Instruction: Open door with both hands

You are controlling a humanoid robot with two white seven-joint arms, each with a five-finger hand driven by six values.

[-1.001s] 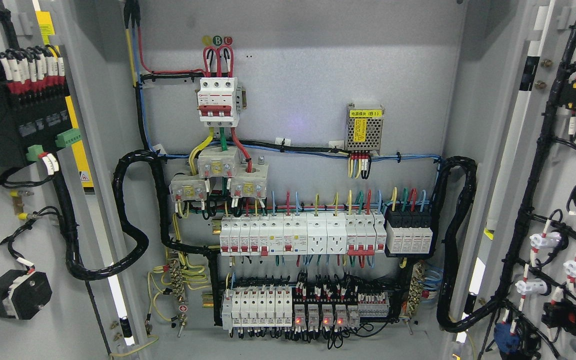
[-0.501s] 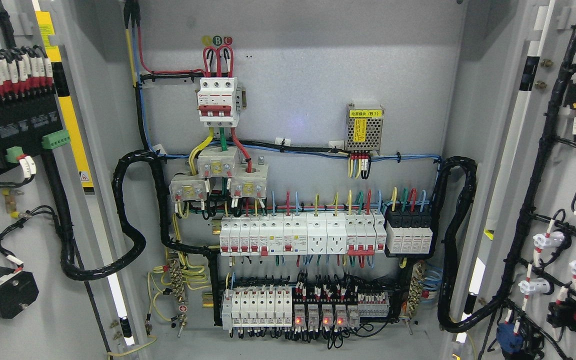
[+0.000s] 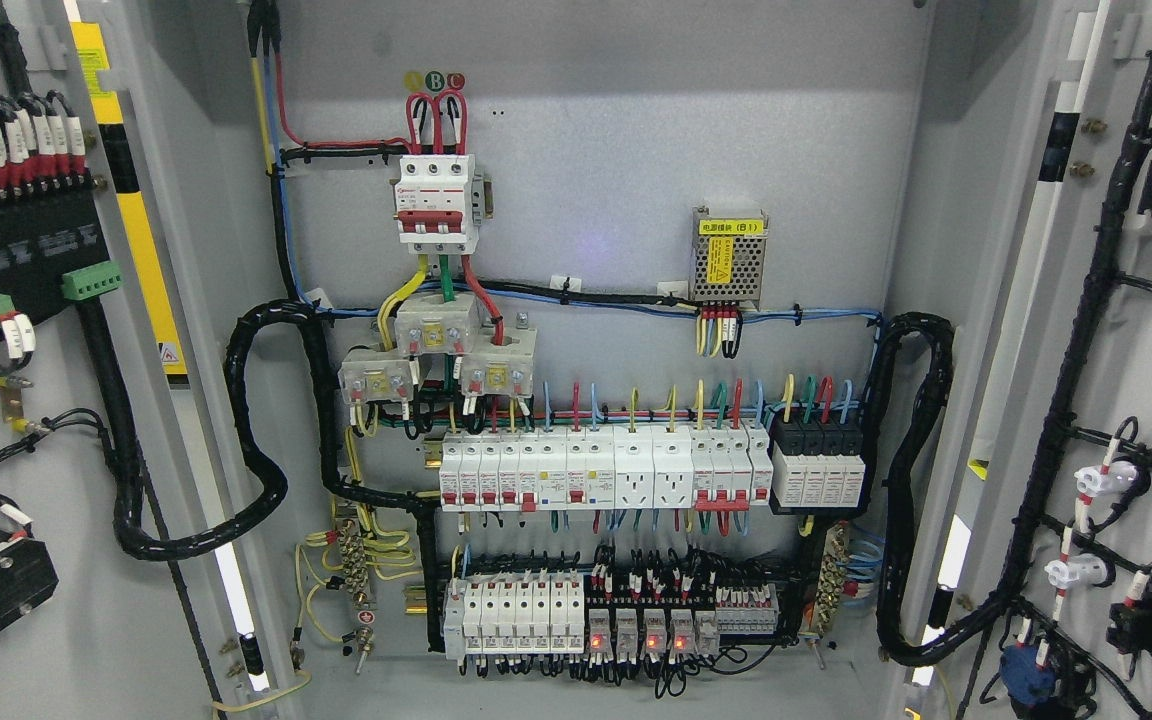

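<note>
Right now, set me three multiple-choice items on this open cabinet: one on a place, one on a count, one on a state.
1. Where is the yellow-labelled power module?
A. Upper right of the back panel
B. On the left door
C. Below the bottom breaker row

2. How many red loops rise from the top of the main breaker?
A. One
B. Three
C. Five

3. How do the left door and right door stand?
A. Both shut
B. Only the left open
C. Both swung open

Answers: 1 A, it sits upper right, above the rows; 2 B, three loops under the three round markers; 3 C, both doors' inner wiring faces the camera.
</note>
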